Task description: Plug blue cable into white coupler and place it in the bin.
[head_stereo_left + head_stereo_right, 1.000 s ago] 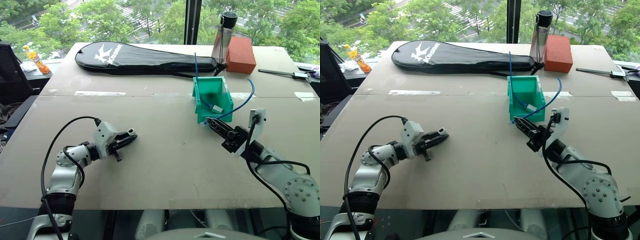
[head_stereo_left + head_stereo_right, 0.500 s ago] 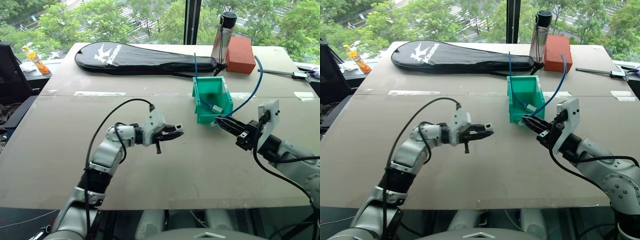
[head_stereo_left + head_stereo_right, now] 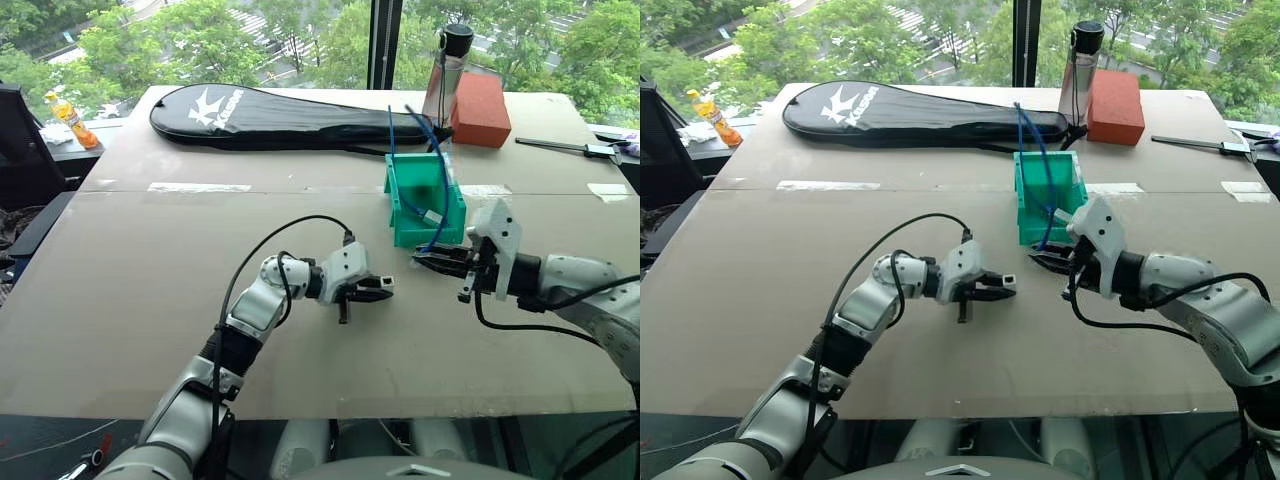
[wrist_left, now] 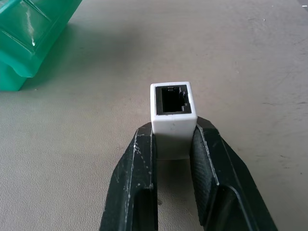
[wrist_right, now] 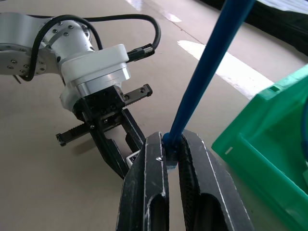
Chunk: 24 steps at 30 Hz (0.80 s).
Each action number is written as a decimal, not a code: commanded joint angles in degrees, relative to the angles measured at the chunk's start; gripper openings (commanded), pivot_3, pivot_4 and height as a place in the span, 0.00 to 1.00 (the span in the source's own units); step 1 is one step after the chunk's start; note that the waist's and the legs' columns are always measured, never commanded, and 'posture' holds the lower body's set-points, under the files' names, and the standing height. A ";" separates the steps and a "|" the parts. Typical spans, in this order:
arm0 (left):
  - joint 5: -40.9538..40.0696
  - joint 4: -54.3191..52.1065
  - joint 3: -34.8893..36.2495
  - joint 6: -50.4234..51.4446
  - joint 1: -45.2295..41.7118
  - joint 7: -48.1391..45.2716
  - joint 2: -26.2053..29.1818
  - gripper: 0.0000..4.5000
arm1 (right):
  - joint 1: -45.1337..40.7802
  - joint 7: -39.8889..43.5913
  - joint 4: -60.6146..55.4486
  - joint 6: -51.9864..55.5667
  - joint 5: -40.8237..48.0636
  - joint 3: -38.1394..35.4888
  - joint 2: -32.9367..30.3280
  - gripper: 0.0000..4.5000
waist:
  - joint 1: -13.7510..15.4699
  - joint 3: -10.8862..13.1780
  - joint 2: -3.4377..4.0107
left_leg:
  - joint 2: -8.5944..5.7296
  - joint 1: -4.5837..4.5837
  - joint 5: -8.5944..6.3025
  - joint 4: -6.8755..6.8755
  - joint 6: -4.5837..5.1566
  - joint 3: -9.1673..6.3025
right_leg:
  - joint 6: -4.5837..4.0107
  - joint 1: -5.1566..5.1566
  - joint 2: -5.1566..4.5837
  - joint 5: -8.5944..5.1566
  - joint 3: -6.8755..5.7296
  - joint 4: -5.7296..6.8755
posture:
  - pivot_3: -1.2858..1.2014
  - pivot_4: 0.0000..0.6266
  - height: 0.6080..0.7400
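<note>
The left gripper (image 3: 385, 291) is clamping the white coupler (image 4: 172, 108), socket mouth facing up, and the right gripper (image 3: 425, 262) is pinching the blue cable (image 5: 207, 79) by its plug end. The two tips are lining up nearly nose to nose, near each other in front of the green bin (image 3: 402, 228).

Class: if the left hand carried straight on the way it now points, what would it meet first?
Most likely the right hand, holding the blue cable. The left hand grips the white coupler; depth alignment is uncertain.
</note>
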 commanded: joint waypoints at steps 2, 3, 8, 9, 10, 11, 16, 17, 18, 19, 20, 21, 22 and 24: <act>0.15 -2.50 0.09 0.14 0.73 -0.92 0.67 0.08 | -3.38 8.30 4.94 -4.67 -6.58 4.32 2.20 0.00 | 0.11 0.00 0.00 | 0.00 -0.02 0.00 0.00 0.00 -0.01 | 0.04 0.00 0.00 0.02 -0.01 0.00 | 0.52 0.24 1.00; 0.21 -2.81 0.13 0.24 0.89 -0.96 0.91 0.08 | -4.16 9.70 6.22 -5.40 -7.87 5.05 2.88 0.00 | 0.13 0.00 0.00 | 0.00 -0.03 0.00 0.00 0.00 -0.01 | 0.05 0.00 0.00 0.03 -0.01 -0.01 | 0.52 0.24 1.00; 0.74 -4.00 0.00 -0.17 2.18 -0.82 2.03 0.08 | -7.69 15.77 11.93 -8.64 -13.05 8.03 5.54 0.00 | 0.03 0.00 0.00 | -0.01 -0.04 0.00 0.00 0.00 0.00 | 0.06 -0.01 -0.03 0.03 0.00 -0.02 | 0.52 0.24 1.00; 0.84 -4.04 0.01 -0.30 2.31 -0.65 2.10 0.08 | -8.12 16.89 12.76 -9.25 -13.93 8.51 5.88 0.00 | 0.06 0.00 0.00 | -0.01 -0.03 0.00 0.00 0.00 0.00 | 0.06 -0.01 -0.02 0.03 0.00 -0.02 | 0.52 0.24 1.00; 1.05 -4.09 -0.07 -0.60 2.46 -0.57 2.22 0.08 | -8.58 17.81 13.66 -9.91 -14.80 8.95 6.43 0.00 | 0.06 0.00 0.00 | -0.01 -0.02 0.00 0.00 0.00 -0.01 | 0.06 -0.01 -0.02 0.03 -0.02 0.00 | 0.52 0.24 1.00; 1.28 -4.10 -0.15 -0.98 2.55 -0.51 2.31 0.08 | -8.90 18.54 14.31 -10.34 -15.41 9.16 6.95 0.00 | 0.06 0.00 0.00 | -0.01 -0.02 0.00 0.00 0.00 -0.03 | 0.05 0.00 -0.02 0.03 -0.04 0.01 | 0.52 0.24 1.00; 1.87 -3.52 -0.17 -1.93 2.82 0.07 2.11 0.08 | -10.27 22.67 16.65 -11.80 -18.29 10.67 9.10 0.00 | 0.01 -0.01 0.01 | 0.00 0.02 0.00 0.01 -0.01 -0.02 | 0.05 0.00 -0.01 0.03 -0.03 0.05 | 0.52 0.24 1.00; 1.95 -3.60 -0.20 -1.97 2.96 0.17 2.08 0.08 | -10.24 23.41 16.71 -11.97 -18.76 10.98 9.26 0.00 | 0.02 -0.01 0.01 | 0.00 0.02 0.00 0.00 -0.01 -0.02 | 0.05 0.00 -0.01 0.03 -0.03 0.05 | 0.52 0.24 1.00; 2.06 -3.60 -0.26 -2.10 3.13 0.27 2.02 0.08 | -10.17 23.94 16.75 -12.09 -19.15 11.05 9.50 0.00 | 0.04 -0.01 0.01 | 0.00 0.02 0.00 0.00 -0.01 -0.02 | 0.05 0.01 -0.02 0.04 -0.03 0.05 | 0.52 0.24 1.00; 2.20 -3.45 -0.34 -2.33 3.30 0.38 1.93 0.08 | -10.17 24.25 16.76 -12.01 -19.45 11.03 9.81 0.00 | 0.04 -0.01 0.02 | 0.00 0.02 0.00 0.01 -0.01 -0.02 | 0.05 0.01 -0.02 0.04 -0.03 0.04 | 0.52 0.24 1.00; 2.31 -3.27 -0.40 -2.55 3.41 0.48 1.85 0.08 | -10.19 24.52 16.78 -11.89 -19.71 10.98 10.08 0.00 | 0.03 -0.01 0.02 | 0.00 0.02 0.00 0.01 -0.01 -0.01 | 0.05 0.01 -0.02 0.04 -0.03 0.04 | 0.52 0.24 1.00; 2.40 -3.06 -0.42 -2.79 3.46 0.56 1.78 0.08 | -10.26 24.86 16.88 -11.89 -20.16 11.10 10.18 0.00 | 0.02 -0.01 0.02 | 0.00 0.02 0.00 0.01 -0.01 -0.01 | 0.05 0.01 -0.03 0.04 -0.02 0.04 | 0.52 0.24 1.00; 2.45 -2.90 -0.41 -2.94 3.48 0.62 1.72 0.08 | -10.31 25.18 17.04 -12.09 -20.83 11.32 10.20 0.00 | 0.01 -0.02 0.02 | 0.00 0.02 0.00 0.01 -0.01 -0.01 | 0.05 0.01 -0.03 0.04 -0.02 0.04 | 0.52 0.24 1.00; 2.53 -2.66 -0.38 -3.24 3.56 0.71 1.55 0.08 | -10.13 25.86 17.89 -13.28 -23.00 12.12 9.87 0.00 | 0.03 -0.02 0.02 | -0.01 0.04 0.01 0.01 -0.01 -0.02 | 0.05 0.01 -0.02 0.04 -0.03 0.05 | 0.52 0.24 1.00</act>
